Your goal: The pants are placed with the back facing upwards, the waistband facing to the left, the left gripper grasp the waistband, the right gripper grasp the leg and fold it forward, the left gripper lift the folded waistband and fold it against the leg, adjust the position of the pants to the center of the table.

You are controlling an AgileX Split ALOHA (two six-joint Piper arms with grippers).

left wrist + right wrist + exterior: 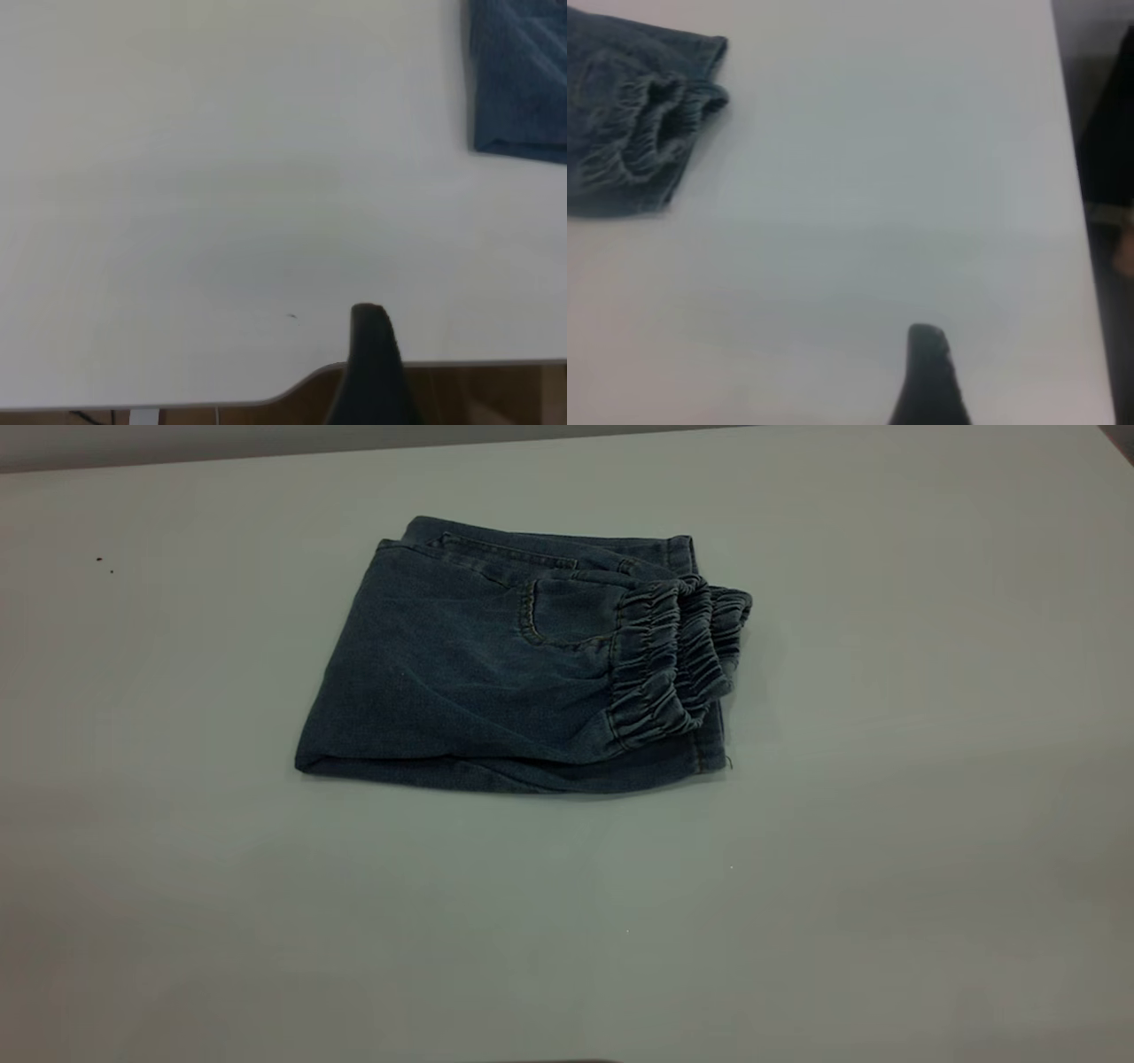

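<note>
The pants (514,664) lie folded into a compact blue denim packet a little behind the middle of the table (886,868). The ruffled waistband (673,655) rests on top at the packet's right end, folded over the leg (567,775), whose hem shows beneath it. A front pocket faces up. Neither gripper appears in the exterior view. In its own wrist view, the left gripper (372,372) hangs over the table's edge, far from a corner of the pants (518,80). The right gripper (928,381) is over bare tabletop, well apart from the waistband (647,133).
The table's rounded front edge (301,382) shows in the left wrist view, with brown floor below it. Its right edge (1076,221) shows in the right wrist view, with a dark shape beyond. Small dark specks (104,564) lie far left.
</note>
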